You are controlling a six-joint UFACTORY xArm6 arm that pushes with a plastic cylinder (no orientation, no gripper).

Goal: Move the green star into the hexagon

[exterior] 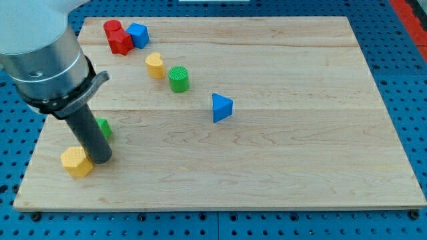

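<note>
The arm carries no pincer at all: it ends in a straight dark rod, so nothing opens, closes or holds anything. The rod comes down from a large grey cylindrical housing at the view's upper left, and its tip [101, 160] rests on the wooden board [280, 173] near the view's lower left corner.

The tip stands just beside the yellow hexagon block [77, 162], on that block's right side as seen, and appears to touch it or nearly so; the exact contact cannot be made out. Directly behind the rod, toward the view's top, a green block [104, 128] shows only as a small sliver at the rod's right edge. Most of it is hidden, so its star shape cannot be confirmed. It sits near the yellow hexagon but apart from it, with the rod between them.

Further up the board, a yellow heart-shaped block [155, 65] and a green cylinder [179, 79] stand just beside each other. At the view's top left, a red block [117, 37] touches a blue block [138, 35]. A blue triangular block [221, 107] lies alone near the board's middle, well apart from the rest.
</note>
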